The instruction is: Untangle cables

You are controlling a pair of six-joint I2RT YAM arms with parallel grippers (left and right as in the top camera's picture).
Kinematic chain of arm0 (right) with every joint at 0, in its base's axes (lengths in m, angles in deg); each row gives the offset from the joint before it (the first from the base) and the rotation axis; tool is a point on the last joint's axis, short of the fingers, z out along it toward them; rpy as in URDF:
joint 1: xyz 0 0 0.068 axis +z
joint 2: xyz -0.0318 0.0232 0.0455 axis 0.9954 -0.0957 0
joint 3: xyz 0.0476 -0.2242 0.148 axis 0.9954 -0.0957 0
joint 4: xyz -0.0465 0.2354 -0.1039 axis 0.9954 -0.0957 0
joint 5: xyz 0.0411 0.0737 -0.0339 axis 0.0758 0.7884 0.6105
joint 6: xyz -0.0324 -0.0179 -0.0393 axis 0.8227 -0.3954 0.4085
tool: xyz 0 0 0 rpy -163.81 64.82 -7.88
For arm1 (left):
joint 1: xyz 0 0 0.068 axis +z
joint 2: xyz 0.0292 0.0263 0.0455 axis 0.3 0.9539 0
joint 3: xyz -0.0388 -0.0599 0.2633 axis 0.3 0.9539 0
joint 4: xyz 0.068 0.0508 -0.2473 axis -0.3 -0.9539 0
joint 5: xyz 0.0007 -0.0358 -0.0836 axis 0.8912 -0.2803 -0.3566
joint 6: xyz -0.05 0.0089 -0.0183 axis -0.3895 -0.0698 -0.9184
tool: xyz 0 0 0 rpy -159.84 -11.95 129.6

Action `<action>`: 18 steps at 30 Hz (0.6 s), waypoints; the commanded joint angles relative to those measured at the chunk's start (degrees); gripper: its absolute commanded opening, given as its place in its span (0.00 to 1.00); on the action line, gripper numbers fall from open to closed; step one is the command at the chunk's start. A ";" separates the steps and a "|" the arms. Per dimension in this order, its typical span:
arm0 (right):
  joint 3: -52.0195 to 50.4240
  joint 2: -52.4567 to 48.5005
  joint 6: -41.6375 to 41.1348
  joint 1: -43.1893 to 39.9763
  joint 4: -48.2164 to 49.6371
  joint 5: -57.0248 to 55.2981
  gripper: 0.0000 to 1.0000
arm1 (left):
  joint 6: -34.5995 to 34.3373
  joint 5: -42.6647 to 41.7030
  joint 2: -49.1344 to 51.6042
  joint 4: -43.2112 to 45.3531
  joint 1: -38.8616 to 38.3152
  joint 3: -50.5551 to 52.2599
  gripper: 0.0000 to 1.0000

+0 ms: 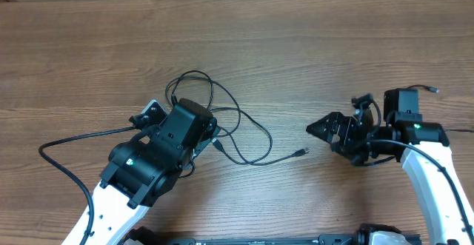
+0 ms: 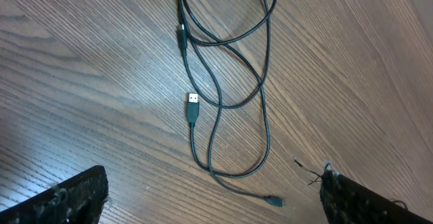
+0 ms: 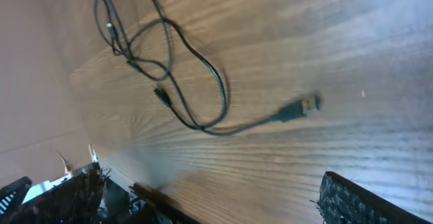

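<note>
Cables (image 1: 244, 116) lie knotted mid-frame on the wooden table (image 1: 333, 38) — nothing holds them. Left gripper (image 2: 215, 183) hovers over the tangle, jaws spread, likely lining up a pinch — right gripper (image 1: 320, 129) sits right of centre, equally wide, facing the stray plug (image 1: 300, 153).

Table (image 1: 296, 60) lies open beyond the cables (image 1: 238, 113); left arm (image 1: 159, 152) apparently overhangs their left loops.

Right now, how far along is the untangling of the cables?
Done: one cable lies apart at the right; the others lie crossed in one loose tangle. In hand: nothing; the left gripper hovers open over the loops, and the right gripper is open, apart from the free plug. Left: separating the cables still in the tangle.
</note>
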 commanded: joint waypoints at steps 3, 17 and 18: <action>-3.04 0.37 -3.87 0.24 1.42 -0.33 1.00 | -0.17 0.39 0.20 0.02 -0.13 0.04 1.00; -4.74 0.37 -8.52 0.22 15.41 -2.67 1.00 | -0.15 0.42 0.20 0.04 -0.13 0.04 0.99; -4.74 0.37 -8.55 0.28 16.44 -2.64 1.00 | -0.17 0.39 0.20 0.02 -0.13 0.04 1.00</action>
